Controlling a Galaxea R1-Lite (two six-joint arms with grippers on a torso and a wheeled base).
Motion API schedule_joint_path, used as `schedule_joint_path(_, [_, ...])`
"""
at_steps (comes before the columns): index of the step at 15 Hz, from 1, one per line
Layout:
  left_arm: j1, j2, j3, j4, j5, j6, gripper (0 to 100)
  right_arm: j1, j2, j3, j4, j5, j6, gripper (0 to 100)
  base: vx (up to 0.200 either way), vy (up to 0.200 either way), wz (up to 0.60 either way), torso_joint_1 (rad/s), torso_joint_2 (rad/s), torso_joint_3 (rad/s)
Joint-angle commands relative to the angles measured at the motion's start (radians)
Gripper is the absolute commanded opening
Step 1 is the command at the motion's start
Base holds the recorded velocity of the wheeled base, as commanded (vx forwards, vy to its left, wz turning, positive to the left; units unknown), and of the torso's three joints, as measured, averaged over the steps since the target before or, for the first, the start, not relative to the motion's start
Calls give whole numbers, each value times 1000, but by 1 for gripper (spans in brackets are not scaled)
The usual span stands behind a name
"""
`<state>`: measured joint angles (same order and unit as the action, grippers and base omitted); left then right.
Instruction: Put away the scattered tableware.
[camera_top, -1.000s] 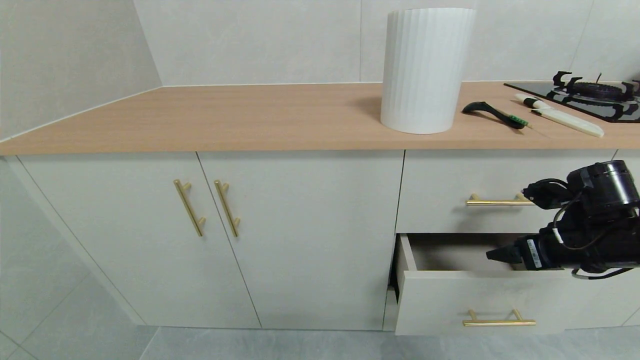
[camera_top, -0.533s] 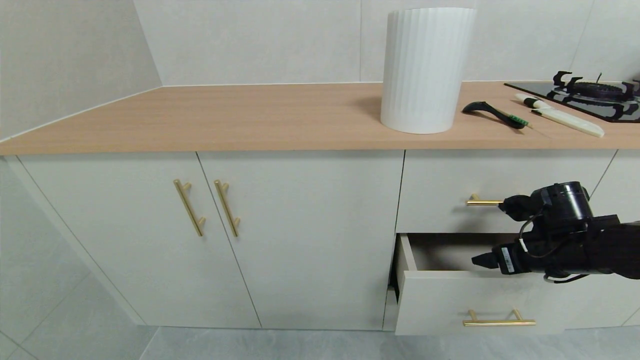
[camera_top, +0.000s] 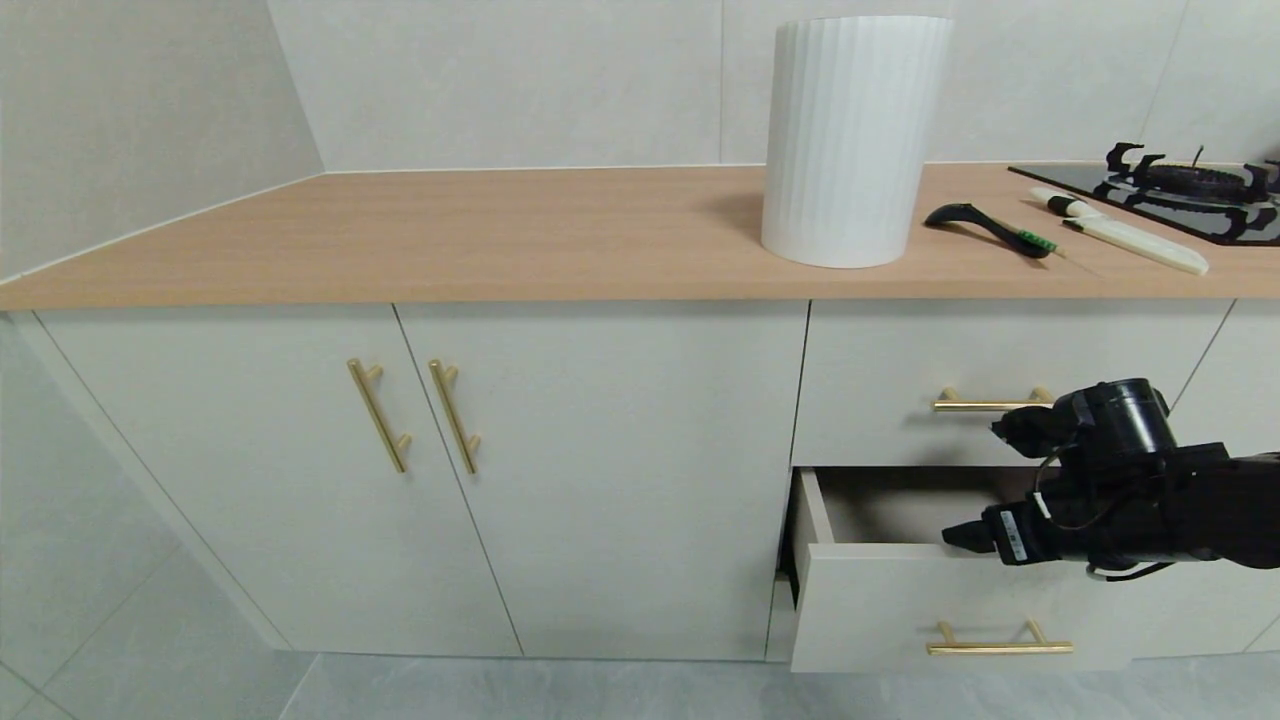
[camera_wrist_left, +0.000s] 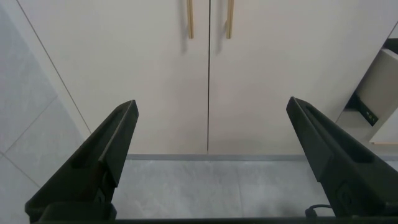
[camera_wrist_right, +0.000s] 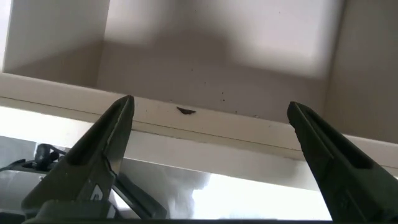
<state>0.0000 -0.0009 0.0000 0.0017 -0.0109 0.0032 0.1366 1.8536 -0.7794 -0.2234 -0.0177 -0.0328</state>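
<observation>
Pale tiled walls back a wooden countertop (camera_top: 450, 235) over cream cabinets, and the one thing standing open is the lower drawer (camera_top: 900, 600), partly pulled out. Judged from this, the task is barely begun: the drawer is only partly open, and nothing has gone into a claw yet. Both pieces of tableware lie on the countertop above the drawer, toward its right end: a black-handled tool (camera_top: 985, 228) and, just beyond it, a white knife (camera_top: 1125, 233). A ribbed white container (camera_top: 850, 140) stands on the countertop above the drawer's left end, and a gas hob (camera_top: 1190, 190) sits beyond the drawer's right end. The right gripper (camera_top: 965, 537) hangs just over the drawer's front edge, pointing toward its left wall, jaws spread wide and holding nothing. The left gripper (camera_wrist_left: 211, 104) is low and left of the drawer, facing the closed double doors (camera_wrist_left: 208, 62), its jaws also wide and bare. What remains, as I read it, is opening the drawer further, fetching each piece and laying it in the drawer, then probably shutting it. The drawer's right half is hidden behind the right arm, so whether anything lies inside cannot be told; the hob is cut off, and the black tool is too small to name for sure
</observation>
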Motion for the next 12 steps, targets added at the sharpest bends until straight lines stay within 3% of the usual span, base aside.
schedule_joint_path(1, [0, 1, 0, 0, 0, 0, 100, 0, -7, 0, 32, -10, -4, 100, 0, 0, 0, 0, 0, 0])
schedule_joint_path(8, [-2, 1, 0, 0, 0, 0, 100, 34, -76, -12, 306, -70, -68, 100, 0, 0, 0, 0, 0, 0])
schedule_joint_path(10, [0, 1, 0, 0, 0, 0, 100, 47, -90, -12, 414, -84, -79, 100, 0, 0, 0, 0, 0, 0])
schedule_joint_path(12, [0, 1, 0, 0, 0, 0, 100, 77, -105, -17, 604, -160, -99, 100, 0, 0, 0, 0, 0, 0])
